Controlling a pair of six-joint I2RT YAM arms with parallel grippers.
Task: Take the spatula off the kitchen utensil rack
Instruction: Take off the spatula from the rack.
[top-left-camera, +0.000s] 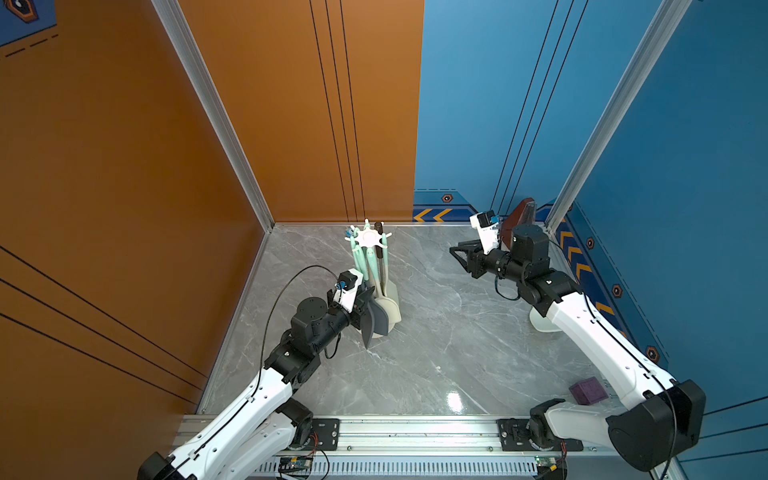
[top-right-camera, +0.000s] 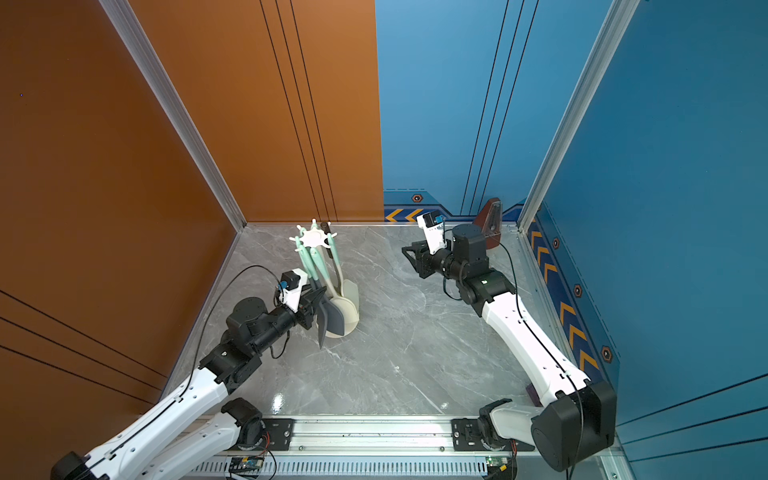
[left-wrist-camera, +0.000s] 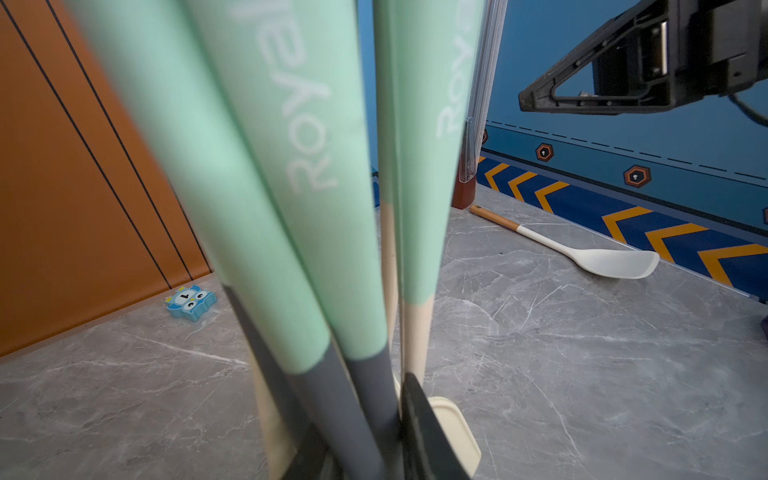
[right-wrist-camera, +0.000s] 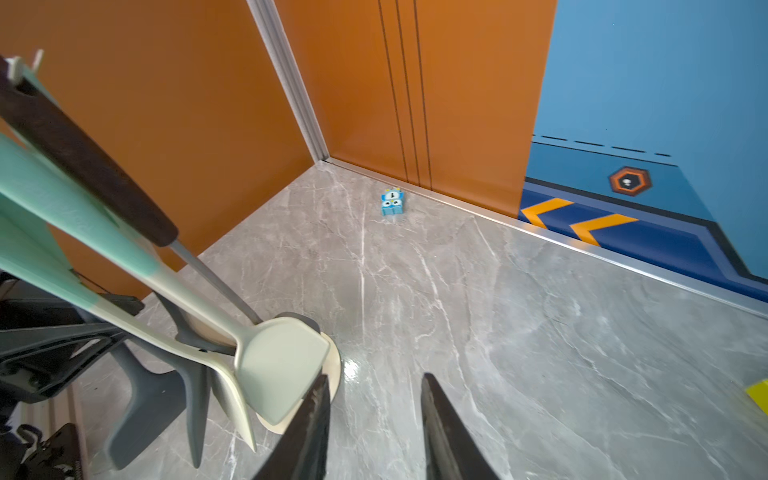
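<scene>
We judge the grey spatula (top-left-camera: 380, 321), hanging on the kitchen utensil rack (top-left-camera: 369, 237) left of centre on the desk (top-left-camera: 436, 332), light, best held by its stiff handle; left pincer (top-left-camera: 369, 318) at it, grip unclear; right pincer (right-wrist-camera: 374, 380) open.

bright, even overhead light. a white glare patch sits on the glossy table (top-left-camera: 455, 401) in both top views. the kitchen utensil rack (top-left-camera: 369, 237) casts only a faint shadow. in the left wrist view the close mint handles (left-wrist-camera: 316, 208) are blurred.
</scene>
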